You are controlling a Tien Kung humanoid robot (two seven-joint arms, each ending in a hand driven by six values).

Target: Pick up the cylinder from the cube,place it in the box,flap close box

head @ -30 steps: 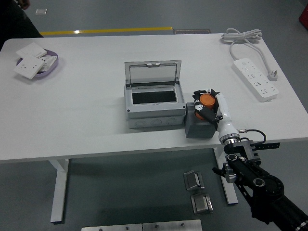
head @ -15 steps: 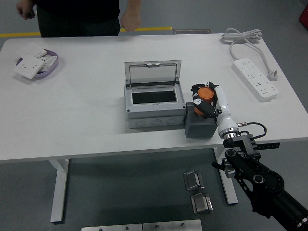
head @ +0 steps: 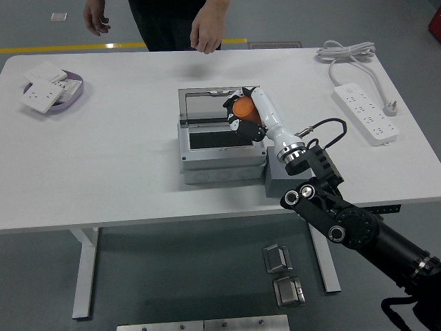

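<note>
A: What lay at the table's (head: 103, 158) far left?

B: A purple dish (head: 55, 93) of white wall plates. A person's hands (head: 207, 34) hung beyond the far edge.

A: And the cylinder (head: 242, 107)?

B: Orange, gripped in the right hand's (head: 245, 114) curled fingers, held above the open grey box (head: 219, 148), near its raised lid (head: 207, 105).

A: The cube (head: 284, 181)?

B: Just right of the box, bare on top. A power strip (head: 366, 112) lay far right.

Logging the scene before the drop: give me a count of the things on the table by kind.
Orange cylinder, held in the right hand: 1
Grey box with its lid up: 1
Grey cube: 1
White power strip: 1
Purple dish of white wall plates: 1
Total: 5
</note>
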